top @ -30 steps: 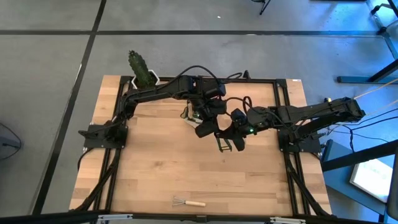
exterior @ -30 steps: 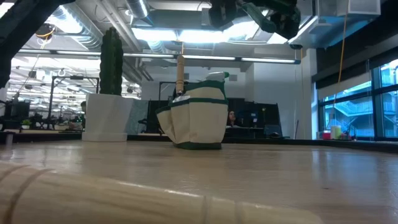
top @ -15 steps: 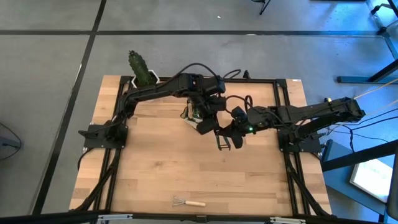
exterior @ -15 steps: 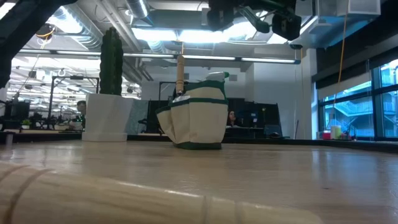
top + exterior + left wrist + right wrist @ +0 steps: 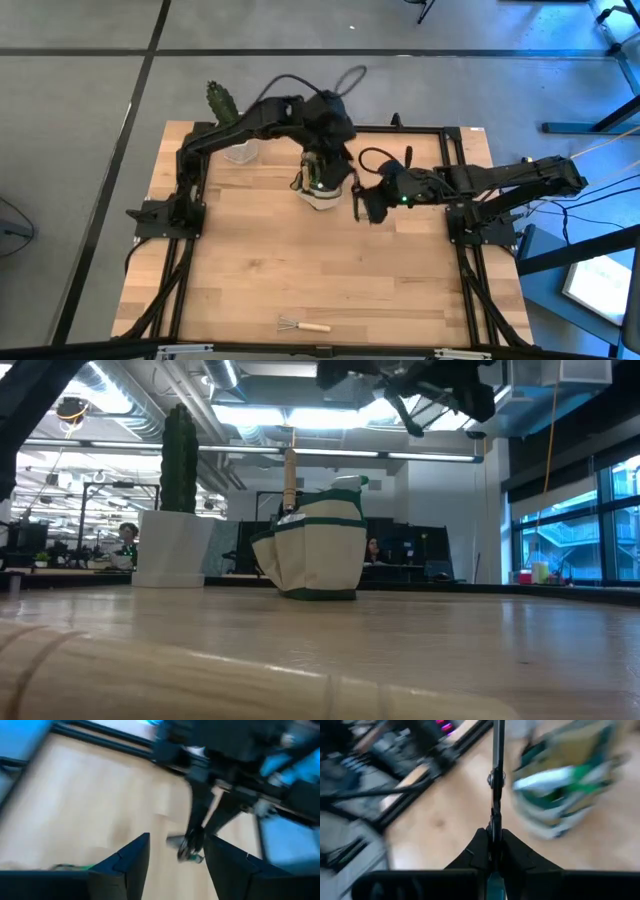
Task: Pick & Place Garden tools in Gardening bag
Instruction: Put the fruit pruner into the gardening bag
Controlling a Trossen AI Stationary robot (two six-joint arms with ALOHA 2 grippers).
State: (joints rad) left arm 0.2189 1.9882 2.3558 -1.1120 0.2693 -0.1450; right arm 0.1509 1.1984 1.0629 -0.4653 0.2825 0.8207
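The cream and green gardening bag point(image 5: 322, 192) stands at the table's far middle, a wooden tool handle point(image 5: 290, 475) sticking up out of it. My left gripper point(image 5: 175, 842) hovers above the bag point(image 5: 315, 545), open with nothing between its fingers. Just right of the bag, my right gripper point(image 5: 364, 203) is shut on dark pruning shears point(image 5: 495, 775), above the table. A little wire rake point(image 5: 300, 324) lies flat near the table's front edge. My right gripper pinches the shears between its two fingers at one thin end point(image 5: 494, 822). The rest of the shears, with the pivot point(image 5: 495, 779), sticks out ahead of the fingers, in line with them. The arm reaches in from the table's right, and the shears are clear of the table.
A cactus point(image 5: 222, 104) in a white pot point(image 5: 170, 550) stands at the far left corner. Black frame rails point(image 5: 420, 128) run along the far and side edges. Bare wood point(image 5: 300, 260) lies between the bag and the rake.
My left gripper has gone toward the far edge and now stands over the bag. My right gripper has carried the shears toward the far edge and the bag, turning them, so they show edge-on from above.
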